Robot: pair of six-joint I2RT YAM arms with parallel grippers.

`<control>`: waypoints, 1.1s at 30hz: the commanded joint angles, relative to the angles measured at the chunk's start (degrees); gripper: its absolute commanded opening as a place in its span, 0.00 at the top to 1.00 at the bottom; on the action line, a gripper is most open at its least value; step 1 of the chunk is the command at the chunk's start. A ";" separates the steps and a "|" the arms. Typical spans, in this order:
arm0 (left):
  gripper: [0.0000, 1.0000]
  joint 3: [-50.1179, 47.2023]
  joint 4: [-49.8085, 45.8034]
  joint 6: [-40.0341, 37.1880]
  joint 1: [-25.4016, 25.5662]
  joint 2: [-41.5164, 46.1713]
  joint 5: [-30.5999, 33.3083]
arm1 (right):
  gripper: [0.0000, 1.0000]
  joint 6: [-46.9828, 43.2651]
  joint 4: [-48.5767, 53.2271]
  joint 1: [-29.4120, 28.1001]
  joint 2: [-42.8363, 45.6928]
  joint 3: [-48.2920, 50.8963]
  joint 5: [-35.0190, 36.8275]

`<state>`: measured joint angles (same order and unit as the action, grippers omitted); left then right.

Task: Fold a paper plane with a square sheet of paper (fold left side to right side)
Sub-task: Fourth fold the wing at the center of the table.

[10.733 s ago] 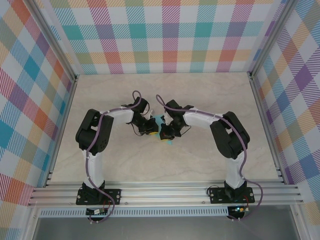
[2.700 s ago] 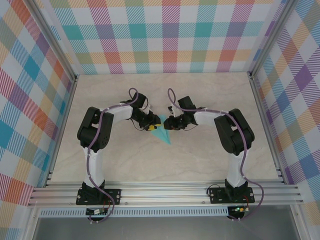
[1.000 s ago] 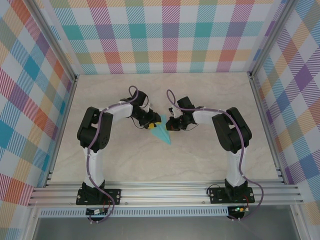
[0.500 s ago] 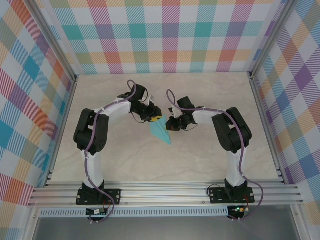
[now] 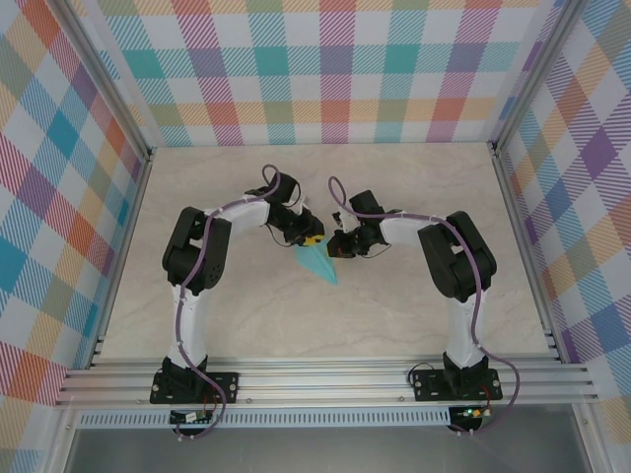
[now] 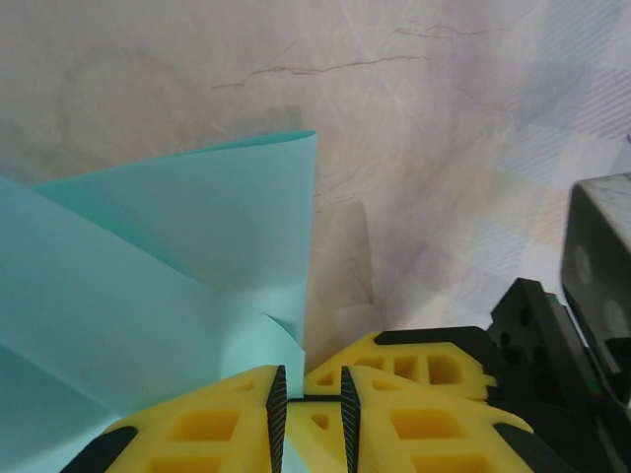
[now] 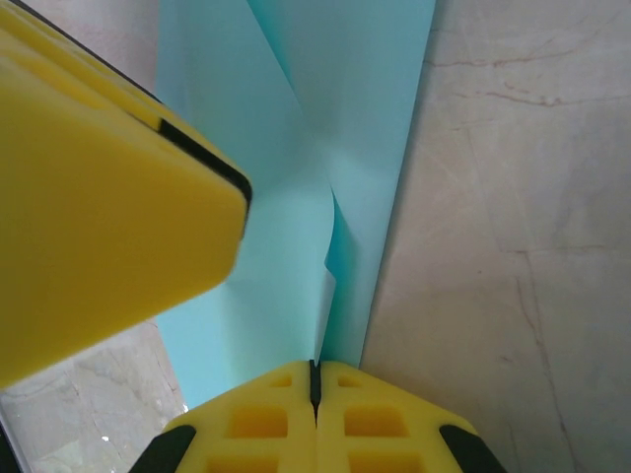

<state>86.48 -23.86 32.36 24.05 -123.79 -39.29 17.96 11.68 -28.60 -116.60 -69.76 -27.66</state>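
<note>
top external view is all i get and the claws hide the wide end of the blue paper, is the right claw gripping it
observer: yes, the right wrist view has the right claw shut, the paper edge running into the seam between its fingers
operator: and the left claw
observer: its pads stand a narrow gap apart with nothing between them
operator: paper lying flat
observer: no, one layer bows up and throws a shadow on the table
</note>
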 commanded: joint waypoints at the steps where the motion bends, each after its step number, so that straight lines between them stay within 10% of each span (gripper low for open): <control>1: 0.77 1.46 -1.87 -0.35 0.91 -1.53 1.27 | 1.00 -1.61 4.91 -0.53 -2.49 0.65 1.80; 33: 0.79 -6.14 -1.92 -1.73 0.82 -0.84 7.21 | 0.74 0.72 6.31 -1.68 11.16 2.38 -7.37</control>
<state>83.00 -20.91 31.24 24.36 -123.70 -36.07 17.43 18.68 -29.04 -104.90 -69.54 -30.24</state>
